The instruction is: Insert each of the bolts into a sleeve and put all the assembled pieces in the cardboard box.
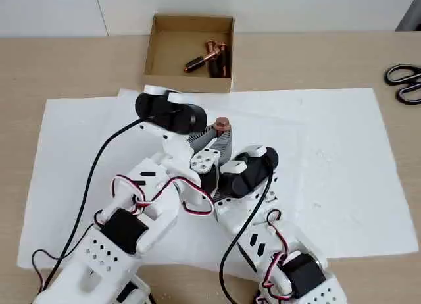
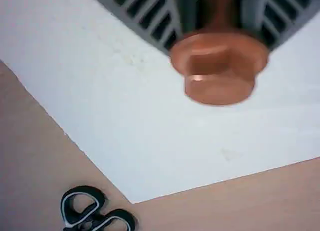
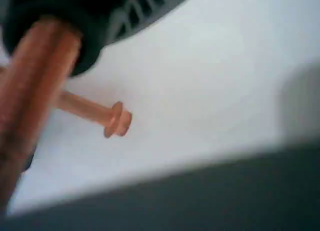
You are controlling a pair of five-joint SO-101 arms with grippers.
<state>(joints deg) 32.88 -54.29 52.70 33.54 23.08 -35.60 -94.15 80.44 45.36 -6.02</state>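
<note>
Gripping a copper bolt [image 1: 222, 124] by its shaft, the left gripper [image 2: 218, 13] is closed at the white sheet's [image 1: 329, 159] centre. Cardboard box [image 1: 150, 54], twelve o'clock, holds assembled pieces [image 1: 209, 58]. Right gripper [image 1: 214, 152]: closed on a sleeve. Scissors [image 1: 404, 81], two o'clock.

We see a copper-coloured metal bolt [image 2: 217, 66] with a smooth, softly glossy flanged head, and a copper-coloured metal sleeve [image 3: 35, 86] with the same dull sheen. The white paper sheet [image 1: 329, 172] looks matt and faintly creased. The light wooden table [image 1: 66, 60] looks smooth, and the brown cardboard box [image 1: 187, 84] plain and matt.
</note>
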